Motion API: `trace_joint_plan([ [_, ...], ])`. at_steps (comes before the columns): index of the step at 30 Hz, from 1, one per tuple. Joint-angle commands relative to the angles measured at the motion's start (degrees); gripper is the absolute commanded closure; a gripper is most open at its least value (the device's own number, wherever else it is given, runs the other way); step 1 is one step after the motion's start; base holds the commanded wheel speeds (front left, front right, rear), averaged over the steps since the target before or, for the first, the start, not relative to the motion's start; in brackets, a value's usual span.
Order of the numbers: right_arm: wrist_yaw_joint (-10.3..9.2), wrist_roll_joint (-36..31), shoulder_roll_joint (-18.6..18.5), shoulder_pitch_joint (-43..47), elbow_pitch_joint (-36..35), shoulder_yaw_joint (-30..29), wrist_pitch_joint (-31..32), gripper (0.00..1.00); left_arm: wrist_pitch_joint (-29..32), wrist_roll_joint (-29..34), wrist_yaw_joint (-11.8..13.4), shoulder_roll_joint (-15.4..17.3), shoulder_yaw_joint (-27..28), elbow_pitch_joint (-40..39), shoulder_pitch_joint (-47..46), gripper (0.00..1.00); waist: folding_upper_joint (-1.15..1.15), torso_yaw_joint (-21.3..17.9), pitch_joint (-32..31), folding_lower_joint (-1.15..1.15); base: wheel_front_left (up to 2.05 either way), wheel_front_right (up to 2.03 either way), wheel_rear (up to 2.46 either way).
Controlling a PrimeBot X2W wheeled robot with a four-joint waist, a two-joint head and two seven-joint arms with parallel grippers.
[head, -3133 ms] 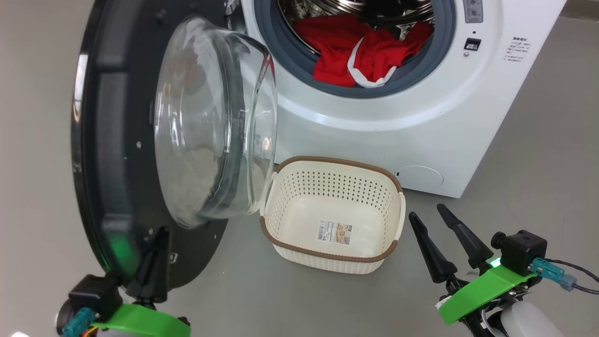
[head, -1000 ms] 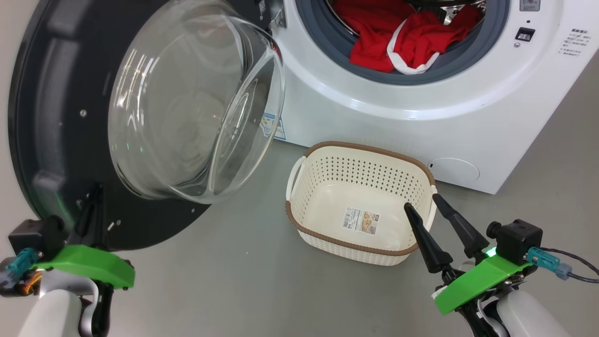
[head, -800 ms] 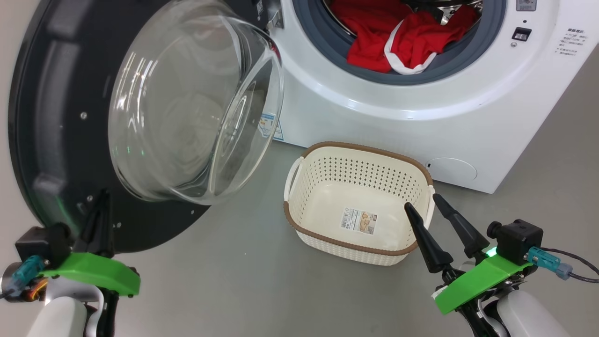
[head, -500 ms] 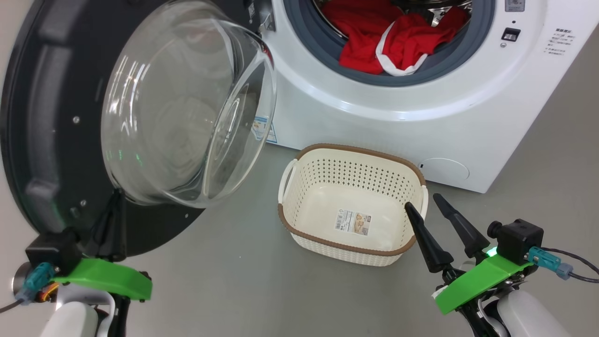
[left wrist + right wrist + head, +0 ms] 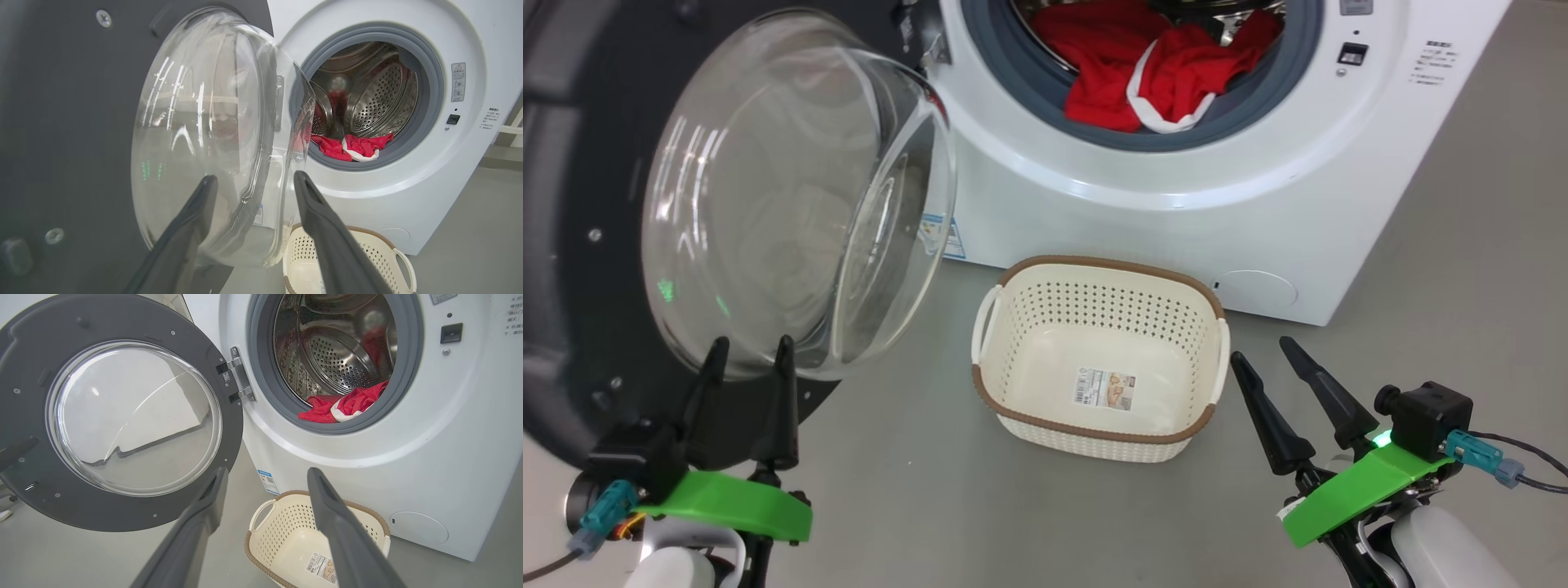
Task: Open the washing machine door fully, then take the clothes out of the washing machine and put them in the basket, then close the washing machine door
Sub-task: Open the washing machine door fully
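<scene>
The washing machine (image 5: pixel 1176 212) stands with its black door (image 5: pixel 572 245) swung wide to the left, the clear glass bowl (image 5: pixel 792 196) bulging toward me. Red clothes (image 5: pixel 1143 77) with a white trim band lie at the drum's front lip, also in the left wrist view (image 5: pixel 351 146) and the right wrist view (image 5: pixel 343 406). The cream basket (image 5: pixel 1013 412) stands empty on the floor before the machine. My left gripper (image 5: pixel 750 351) is open just below the glass bowl, apart from the door. My right gripper (image 5: pixel 1264 349) is open, right of the basket, holding nothing.
Grey floor (image 5: pixel 1462 269) stretches to the right of the machine and in front of the basket. The door's hinge (image 5: pixel 239 379) sits at the left of the opening. A blue label sticker (image 5: pixel 941 237) is on the machine's lower front.
My left gripper has opened and drawn back a little. The head camera has shifted, sliding the scene left. The right arm has stayed put.
</scene>
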Motion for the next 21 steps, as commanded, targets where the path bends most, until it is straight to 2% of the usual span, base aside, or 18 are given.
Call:
trace_joint_plan([
  [1,0.09,0.1,-0.1,-1.2,-1.5,1.0,-0.7,0.0,0.1,-0.2,0.7,1.5,1.9,-2.4,-0.7,0.0,0.0,-1.4,-0.4,0.0,0.0,0.0,0.0],
  [21,0.09,-0.9,-0.1,-1.6,-2.6,-0.5,-0.7,0.0,-0.9,0.5,2.8,0.1,0.8,-5.7,1.0,0.0,0.0,-10.8,-0.2,0.0,0.0,0.0,0.0],
])
